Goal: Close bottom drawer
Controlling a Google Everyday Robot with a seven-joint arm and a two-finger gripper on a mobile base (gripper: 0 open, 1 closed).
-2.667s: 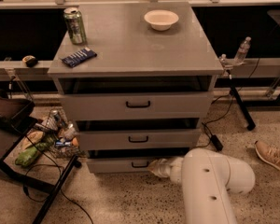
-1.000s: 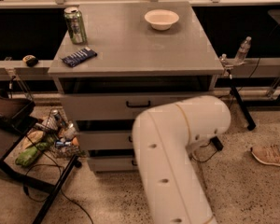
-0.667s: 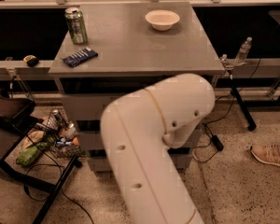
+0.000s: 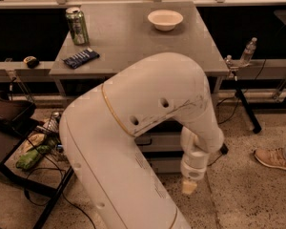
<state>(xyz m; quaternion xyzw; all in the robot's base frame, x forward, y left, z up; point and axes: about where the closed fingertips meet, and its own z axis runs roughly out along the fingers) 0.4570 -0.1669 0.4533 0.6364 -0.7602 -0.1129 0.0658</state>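
Note:
My white arm [image 4: 148, 118] fills the middle of the camera view and covers most of the grey cabinet's front. The gripper [image 4: 189, 187] hangs at the arm's end, pointing down, well above the floor in front of the cabinet's lower right part. Only a short strip of the bottom drawer [image 4: 166, 165] shows beside the wrist, and it looks about flush with the drawer front above it [image 4: 158, 140]. Its handle is hidden behind the arm.
On the cabinet top [image 4: 133, 42] stand a green can [image 4: 77, 26], a white bowl [image 4: 165, 19] and a dark blue packet [image 4: 81, 57]. A low black stand with clutter [image 4: 31, 149] is at the left. A water bottle [image 4: 248, 50] and a shoe [image 4: 274, 159] are at the right.
The arm has risen from low by the bottom drawer and swung across the cabinet front, now hiding the drawers. The gripper has drawn back from the drawer.

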